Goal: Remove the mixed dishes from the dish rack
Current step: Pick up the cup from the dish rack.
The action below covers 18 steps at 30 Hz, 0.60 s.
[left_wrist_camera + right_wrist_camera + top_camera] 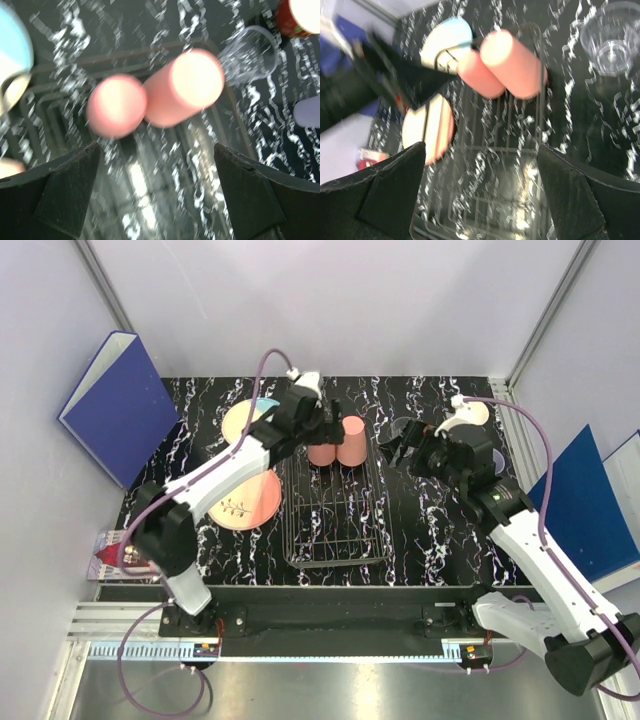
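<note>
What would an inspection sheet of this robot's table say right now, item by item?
Surface: black table with white veins.
Job's things: two salmon-pink cups at the far end of the wire dish rack; plates on the table left of it; clear glass, red bowl and lavender cup to its right.
Clutter: a red item at the near left corner, kind unclear.
Grippers: left gripper open, empty, near the cups; right gripper open, empty.
Cables: purple cables looping off both arms.
Surroundings: blue binders by the walls on both sides.
</note>
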### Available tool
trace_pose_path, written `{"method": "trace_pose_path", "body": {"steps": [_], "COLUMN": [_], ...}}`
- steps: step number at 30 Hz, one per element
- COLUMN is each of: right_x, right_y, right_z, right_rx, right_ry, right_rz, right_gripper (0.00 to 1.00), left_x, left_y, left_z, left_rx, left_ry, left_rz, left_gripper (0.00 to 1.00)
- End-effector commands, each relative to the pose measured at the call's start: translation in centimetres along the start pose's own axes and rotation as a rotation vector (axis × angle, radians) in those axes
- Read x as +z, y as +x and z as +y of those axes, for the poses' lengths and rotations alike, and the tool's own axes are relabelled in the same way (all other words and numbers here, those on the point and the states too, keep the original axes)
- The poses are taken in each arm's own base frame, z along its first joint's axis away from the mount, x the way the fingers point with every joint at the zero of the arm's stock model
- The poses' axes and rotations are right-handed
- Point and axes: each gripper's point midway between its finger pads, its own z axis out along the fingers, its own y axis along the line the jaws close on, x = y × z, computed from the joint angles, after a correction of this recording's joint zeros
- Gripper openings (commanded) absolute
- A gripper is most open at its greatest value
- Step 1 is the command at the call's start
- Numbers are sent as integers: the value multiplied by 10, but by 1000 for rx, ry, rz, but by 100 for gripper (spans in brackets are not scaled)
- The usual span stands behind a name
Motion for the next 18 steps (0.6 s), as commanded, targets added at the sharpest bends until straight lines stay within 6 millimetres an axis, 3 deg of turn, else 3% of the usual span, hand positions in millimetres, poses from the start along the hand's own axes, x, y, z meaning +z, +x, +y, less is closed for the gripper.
{"method": "trace_pose_path", "body": {"steps": [1,4,13,18], "right_x": [-24,-28,-22,-21], "right_y": [-18,-8,19,24], "right_z": [18,14,-2,-7], "right_rx": [-34,-27,-11,-10], "right_ry": [-105,-107,-88,-77], "right_rz": [-103,-84,-34,-28], "right_gripper": [100,100,100,100], "left_x": [19,37,81,101], "left_y": [-46,-55,-37,-20], "left_z": [-45,-62,-79,-71], "left_rx": [36,34,57,60], "left_ry": [153,193,203,158], "left_rz": [-111,-121,-87,-43], "left_gripper": [99,99,99,99]}}
